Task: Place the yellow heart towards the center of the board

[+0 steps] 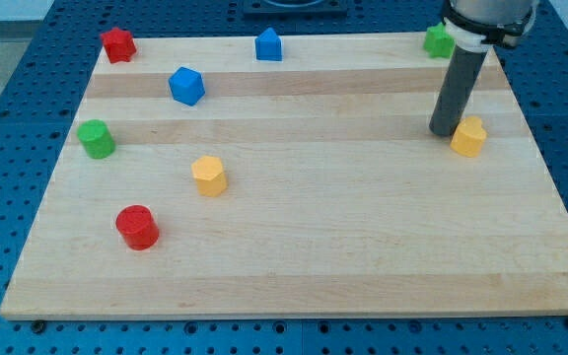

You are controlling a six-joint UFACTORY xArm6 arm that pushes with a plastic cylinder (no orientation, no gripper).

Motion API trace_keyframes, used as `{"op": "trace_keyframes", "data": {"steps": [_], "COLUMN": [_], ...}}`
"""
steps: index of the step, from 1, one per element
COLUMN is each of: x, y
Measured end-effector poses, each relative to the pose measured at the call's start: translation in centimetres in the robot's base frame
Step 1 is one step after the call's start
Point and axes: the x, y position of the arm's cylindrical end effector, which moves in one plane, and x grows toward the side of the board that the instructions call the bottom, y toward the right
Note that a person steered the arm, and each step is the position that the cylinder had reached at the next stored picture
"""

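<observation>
Rod rather than claw is what this arm ends in, so nothing spreads, presses together or pinches: my tip (445,133) rests on the wooden board (314,256) in the upper right of the frame, just to the left of a yellow block (468,136) and so close that I cannot tell whether the two are touching.

Two yellow blocks are in view. The one beside my tip looks like the heart, though its outline is too small to be sure; the other yellow block (209,175), left of centre, reads more like a rounded or many-sided piece.

As for handling, the yellow heart seems a small, rigid, light piece with a smooth flat underside, so it should slide easily over the polished wood and is unlikely to tip or break. It cannot be gripped, only pushed. Its lobed outline means an off-centre push would likely spin it or let it slip round the rod. Since the centre of the board lies to the lower left of it, contact belongs on its upper right face, which means going round it first.

Elsewhere sit a green block (438,41) at the upper right behind the rod, a blue block (268,44) at the top, a blue cube-like block (186,86), a red block (117,44) in the upper left corner, a green cylinder (96,139) at the left and a red cylinder (137,227) at the lower left.

No brand, label or legible writing shows anywhere.
</observation>
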Motion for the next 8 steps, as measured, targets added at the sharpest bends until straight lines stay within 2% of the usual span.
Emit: {"op": "trace_keyframes", "data": {"steps": [1,2,3,8], "x": [1.3,4.5,4.9,3.0], "y": [-1.4,-1.1,0.6,1.4]}}
